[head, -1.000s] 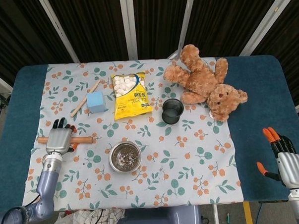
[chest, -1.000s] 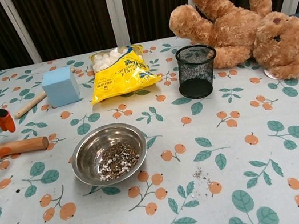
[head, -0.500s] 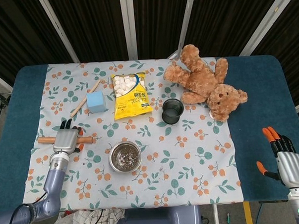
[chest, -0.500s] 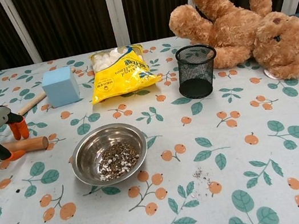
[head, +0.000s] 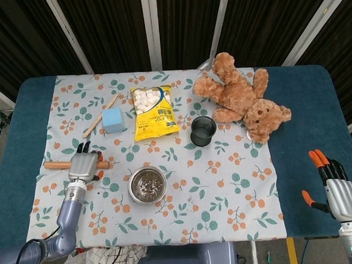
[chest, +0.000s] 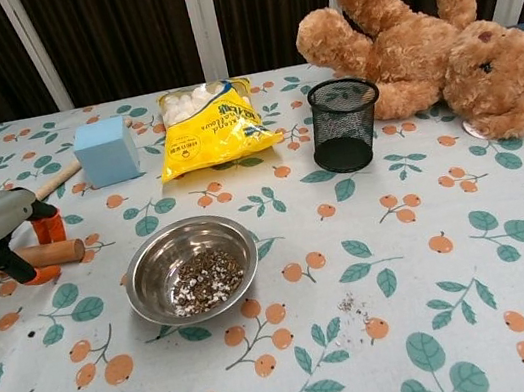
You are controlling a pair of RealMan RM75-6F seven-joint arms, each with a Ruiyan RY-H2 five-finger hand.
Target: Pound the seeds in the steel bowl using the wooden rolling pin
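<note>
The left robot hand (head: pixel 83 166) has been moved rightward along the wooden rolling pin (chest: pixel 54 253), fingers now open on either side of it beside the steel bowl (chest: pixel 191 267). The right robot hand (head: pixel 339 192) is held spread.

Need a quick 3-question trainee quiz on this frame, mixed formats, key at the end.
1. True or false: the left hand is over the wooden rolling pin.
2. Multiple choice: what lies directly behind the steel bowl in the chest view? A) blue block B) yellow marshmallow bag C) teddy bear
3. Fill in: the right hand rests over the bare ____ tabletop, off the floral cloth.

Key: 1 true. 2 B, the marshmallow bag. 3 blue; the seeds sit untouched in the bowl.
</note>
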